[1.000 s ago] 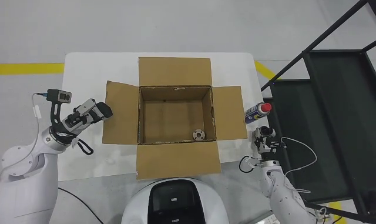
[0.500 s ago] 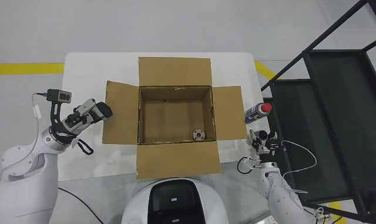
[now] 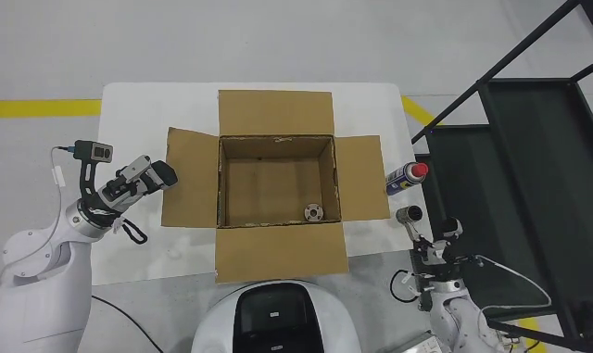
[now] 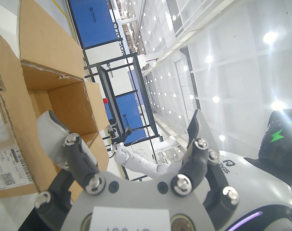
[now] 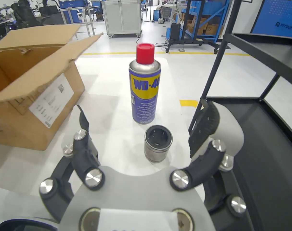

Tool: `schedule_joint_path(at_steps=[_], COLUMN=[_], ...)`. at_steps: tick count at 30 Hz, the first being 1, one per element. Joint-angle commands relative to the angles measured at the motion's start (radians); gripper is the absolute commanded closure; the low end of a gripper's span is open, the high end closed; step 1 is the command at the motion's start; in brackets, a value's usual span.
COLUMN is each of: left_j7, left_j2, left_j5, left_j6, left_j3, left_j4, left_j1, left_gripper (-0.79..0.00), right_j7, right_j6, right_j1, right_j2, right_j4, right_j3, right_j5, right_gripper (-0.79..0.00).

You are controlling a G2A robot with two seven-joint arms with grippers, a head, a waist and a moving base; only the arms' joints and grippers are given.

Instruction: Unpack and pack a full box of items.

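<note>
The open cardboard box [image 3: 276,179] stands mid-table with all flaps folded out; a small round metal part [image 3: 313,210] lies in its near right corner. To its right stand a blue spray can with a red cap [image 3: 405,175] [image 5: 145,82] and, just in front of it, a short metal cylinder [image 3: 409,214] [image 5: 158,143]. My right gripper [image 3: 435,244] [image 5: 143,106] is open, a little in front of the cylinder and holding nothing. My left gripper [image 3: 151,175] [image 4: 121,116] hovers open and empty, off the box's left flap [image 4: 52,49].
A black metal shelf rack [image 3: 505,168] [image 5: 268,111] stands close against the table's right side, right beside my right gripper. Bare white table [image 3: 139,112] lies behind and left of the box.
My right gripper has pulled back toward the table's front edge, leaving the metal cylinder standing in front of the can. The left arm has not moved.
</note>
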Motion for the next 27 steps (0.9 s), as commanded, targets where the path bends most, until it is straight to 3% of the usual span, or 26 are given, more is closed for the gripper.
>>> schedule_joint_path(at_steps=[1, 7, 12, 18, 23, 27], left_j7=[0.000, 0.000, 0.000, 0.000, 0.000, 0.000], left_j2=[0.000, 0.000, 0.000, 0.000, 0.000, 0.000], left_j5=[0.000, 0.000, 0.000, 0.000, 0.000, 0.000], left_j6=[0.000, 0.000, 0.000, 0.000, 0.000, 0.000], left_j3=[0.000, 0.000, 0.000, 0.000, 0.000, 0.000], left_j4=[0.000, 0.000, 0.000, 0.000, 0.000, 0.000], left_j1=[0.000, 0.000, 0.000, 0.000, 0.000, 0.000], left_gripper=[-0.785, -0.785, -0.785, -0.785, -0.785, -0.785], right_j7=[0.087, 0.287, 0.493, 0.771, 1.000, 1.177], right_j6=[-0.008, -0.069, -0.121, -0.231, -0.289, -0.402], right_j1=[-0.058, -0.165, -0.126, 0.020, 0.199, 0.344], right_j2=[0.004, 0.011, 0.021, 0.034, 0.038, 0.043], right_j4=[-0.136, -0.448, -0.611, -0.715, -0.678, -0.629], right_j3=[0.027, 0.079, 0.079, 0.004, -0.106, -0.206], right_j5=[0.006, 0.030, -0.037, -0.087, -0.058, -0.041], right_gripper=[-0.785, -0.785, -0.785, -0.785, -0.785, -0.785])
